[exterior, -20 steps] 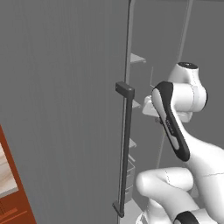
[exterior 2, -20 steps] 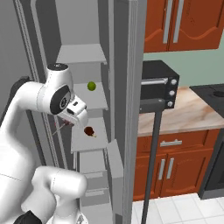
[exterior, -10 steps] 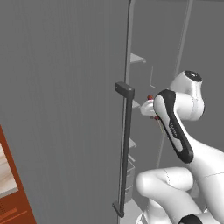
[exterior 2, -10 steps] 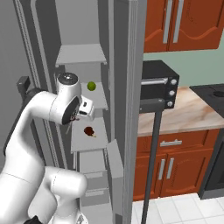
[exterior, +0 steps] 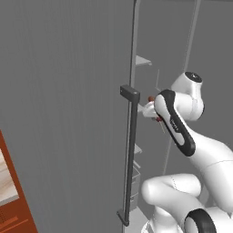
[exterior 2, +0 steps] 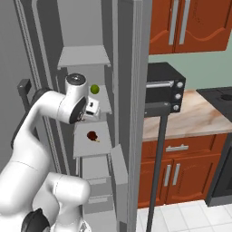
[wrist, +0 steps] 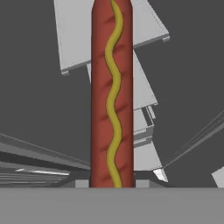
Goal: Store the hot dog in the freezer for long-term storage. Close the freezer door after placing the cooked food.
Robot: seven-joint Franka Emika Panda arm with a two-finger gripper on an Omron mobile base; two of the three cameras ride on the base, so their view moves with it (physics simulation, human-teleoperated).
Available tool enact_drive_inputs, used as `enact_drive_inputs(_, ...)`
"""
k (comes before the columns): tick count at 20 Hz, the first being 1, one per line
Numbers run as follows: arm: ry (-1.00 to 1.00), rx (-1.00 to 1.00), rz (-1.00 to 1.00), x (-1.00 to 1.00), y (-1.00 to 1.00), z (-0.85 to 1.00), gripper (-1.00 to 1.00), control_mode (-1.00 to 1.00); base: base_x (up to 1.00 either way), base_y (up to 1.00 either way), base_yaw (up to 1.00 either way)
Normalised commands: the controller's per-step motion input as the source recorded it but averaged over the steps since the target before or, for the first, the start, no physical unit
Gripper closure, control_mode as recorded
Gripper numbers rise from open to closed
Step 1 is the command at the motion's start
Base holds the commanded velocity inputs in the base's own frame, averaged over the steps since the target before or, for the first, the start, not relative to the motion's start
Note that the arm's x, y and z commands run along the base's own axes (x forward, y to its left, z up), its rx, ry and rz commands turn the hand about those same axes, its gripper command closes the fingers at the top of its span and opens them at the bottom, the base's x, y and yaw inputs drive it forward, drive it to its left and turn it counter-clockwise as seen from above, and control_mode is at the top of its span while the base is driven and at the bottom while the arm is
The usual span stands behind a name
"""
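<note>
In the hand view the hot dog (wrist: 111,96), reddish-brown with a yellow wavy line, runs straight up from my gripper (wrist: 111,183), which is shut on its lower end. My gripper (exterior 2: 93,108) reaches into the open freezer (exterior 2: 84,56), level with the second shelf and above the white shelf (exterior 2: 104,144). From the left, the gripper (exterior: 150,108) sits just past the edge of the open freezer door (exterior: 68,113), and a bit of the hot dog (exterior: 151,98) pokes out above the hand. The door's dark bar handle (exterior: 130,154) stands close to my forearm.
A round green fruit (exterior 2: 94,89) sits on the shelf right behind the gripper. A dark red lumpy food (exterior 2: 92,135) lies on the shelf below. Clear drawers (exterior 2: 97,181) fill the bottom. The other fridge door (exterior 2: 136,113) stands open at right, beside a black toaster oven (exterior 2: 165,88).
The arm has stretched forward and carried the hot dog deeper between the freezer shelves, closer to the green fruit. The doors have not moved.
</note>
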Motion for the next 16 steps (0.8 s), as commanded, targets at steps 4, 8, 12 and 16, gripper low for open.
enact_drive_inputs(4,-0.03,0.0,0.0,0.36,0.0,-0.03,1.0,-1.0,0.0,0.0,0.0)
enact_drive_inputs(8,-0.03,0.0,0.0,0.56,0.0,-0.06,1.0,-1.0,0.0,0.0,0.0)
enact_drive_inputs(12,0.0,0.0,0.0,0.54,0.0,-0.19,1.0,-1.0,0.0,0.0,0.0)
enact_drive_inputs(16,0.0,0.0,0.0,0.58,0.0,-0.15,1.0,-1.0,0.0,0.0,0.0)
